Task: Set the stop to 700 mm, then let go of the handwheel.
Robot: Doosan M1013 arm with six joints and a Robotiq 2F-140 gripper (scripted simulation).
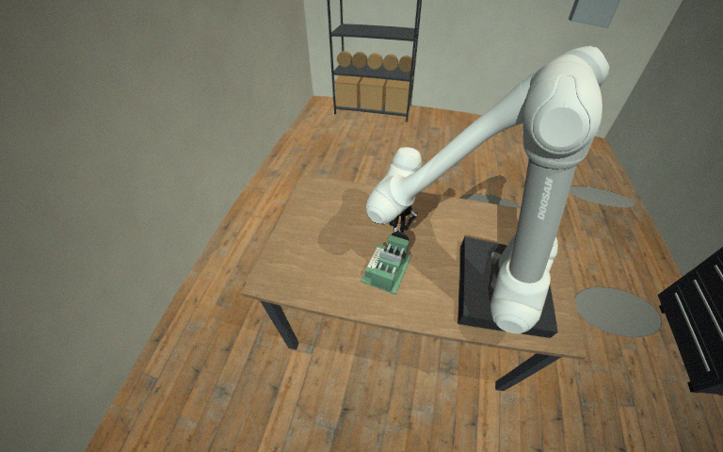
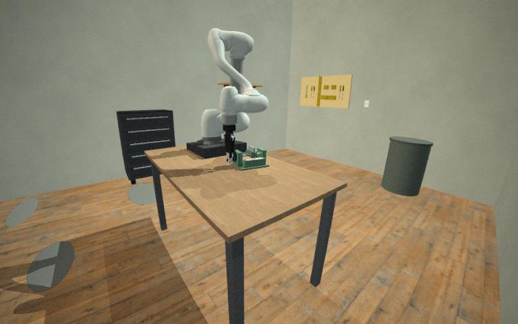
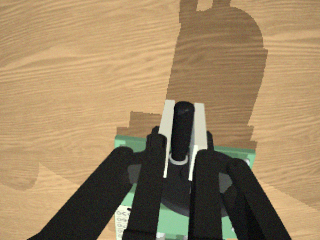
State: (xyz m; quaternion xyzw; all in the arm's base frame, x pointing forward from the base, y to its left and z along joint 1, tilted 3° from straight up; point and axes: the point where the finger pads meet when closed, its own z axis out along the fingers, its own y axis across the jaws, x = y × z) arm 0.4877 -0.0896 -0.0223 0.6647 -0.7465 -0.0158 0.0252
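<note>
Gripper (image 3: 180, 135) clamped on the dark handwheel grip (image 3: 182, 127), pointing straight down, green stop fixture (image 1: 386, 265) on table (image 1: 319, 277), arm base (image 1: 469, 314) at 3 o'clock

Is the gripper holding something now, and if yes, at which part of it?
Yes. The gripper is shut on the handwheel's dark crank handle, a pad on each side, at the end of the green stop fixture.

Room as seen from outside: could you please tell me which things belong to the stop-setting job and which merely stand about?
In the job:
green stop fixture
handwheel knob, gripped by the hand
table

Standing about:
drawer cabinet
bin
wall board
</note>
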